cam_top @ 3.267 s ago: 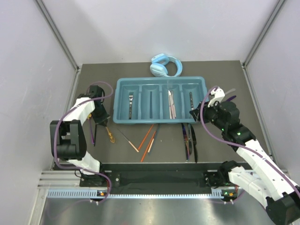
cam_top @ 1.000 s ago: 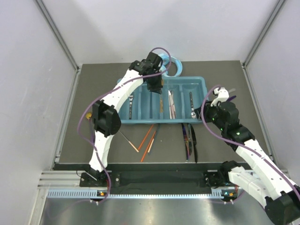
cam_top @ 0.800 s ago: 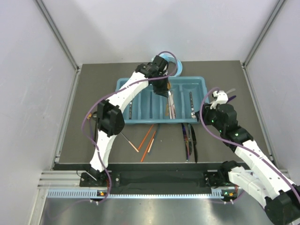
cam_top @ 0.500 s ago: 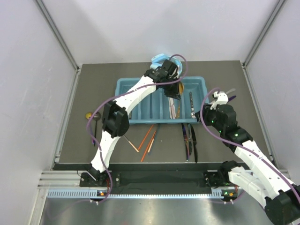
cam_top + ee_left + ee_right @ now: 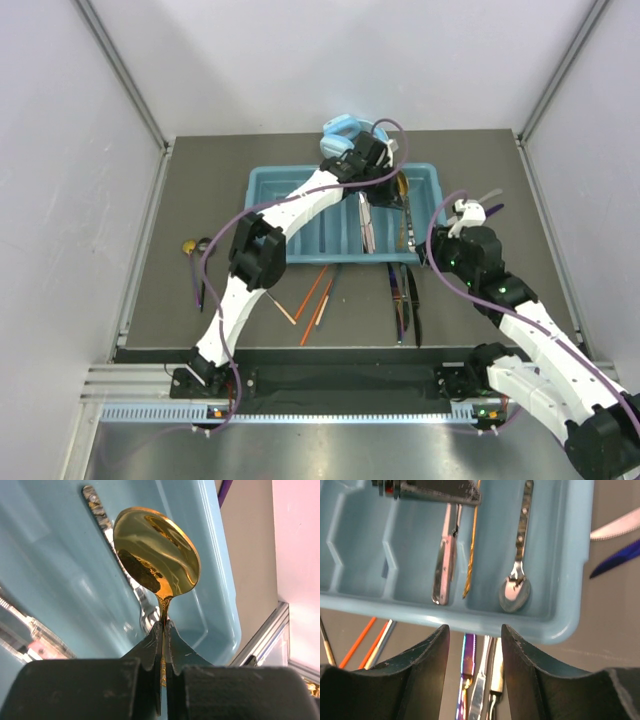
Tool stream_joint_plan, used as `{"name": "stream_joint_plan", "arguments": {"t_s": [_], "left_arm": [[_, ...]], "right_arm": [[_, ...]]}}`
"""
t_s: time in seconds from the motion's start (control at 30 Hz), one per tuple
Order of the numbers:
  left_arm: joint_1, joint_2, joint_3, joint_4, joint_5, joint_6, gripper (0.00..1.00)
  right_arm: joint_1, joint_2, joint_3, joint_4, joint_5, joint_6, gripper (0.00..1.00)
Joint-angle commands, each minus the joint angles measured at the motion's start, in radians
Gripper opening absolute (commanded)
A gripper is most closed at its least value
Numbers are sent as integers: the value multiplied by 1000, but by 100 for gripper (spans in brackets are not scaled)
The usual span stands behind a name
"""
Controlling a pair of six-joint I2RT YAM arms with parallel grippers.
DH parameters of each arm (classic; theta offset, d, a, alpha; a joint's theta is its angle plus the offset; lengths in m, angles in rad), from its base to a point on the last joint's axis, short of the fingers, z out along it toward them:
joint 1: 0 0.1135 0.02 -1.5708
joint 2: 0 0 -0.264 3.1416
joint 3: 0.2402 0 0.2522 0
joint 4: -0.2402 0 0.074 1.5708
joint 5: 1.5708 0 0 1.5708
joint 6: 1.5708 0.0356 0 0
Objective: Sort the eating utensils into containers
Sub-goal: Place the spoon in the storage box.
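Observation:
My left gripper (image 5: 390, 192) (image 5: 164, 630) is shut on the neck of a gold spoon (image 5: 156, 550) (image 5: 403, 184), held over the right end of the teal tray (image 5: 262, 215) (image 5: 55, 580). Its gold handle (image 5: 471, 555) hangs along the divider beside the rightmost compartment. A silver spoon (image 5: 516, 586) (image 5: 107, 527) lies in that compartment, and a silver knife (image 5: 444, 565) lies in the one to its left. My right gripper (image 5: 423, 252) (image 5: 472, 645) stands open at the tray's near right corner, above a purple knife (image 5: 468, 652) and silver knives (image 5: 489, 680) on the table.
Light blue headphones (image 5: 340, 132) lie behind the tray. Orange chopsticks (image 5: 315, 292) (image 5: 362, 640) and a thin stick lie in front of it, dark knives (image 5: 406, 300) to the right. Another gold spoon (image 5: 188, 246) and a dark utensil (image 5: 199, 282) rest at far left.
My left arm has swung from the table's left side across the tray to its right end, carrying the gold spoon. The right arm has barely moved.

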Motion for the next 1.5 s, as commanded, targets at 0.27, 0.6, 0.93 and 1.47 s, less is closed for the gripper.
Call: {"name": "stream_joint_plan", "arguments": {"t_s": [0.27,0.6,0.93,1.47], "left_arm": [[-15,63,37,157,-10,-85,0],[-17,117,37,153,-27,-122,0],[-18,144,36,146,-12,-128,3],[-17,131,28,138,-30,-119,20]], "right_arm": [[-9,-32,-27,18,8,22,46],[-9,-39,-25,15,8,22,46],[-9,-31,-25,18,13,21,46],[-10,-29,-28,18,20,18,46]]}}
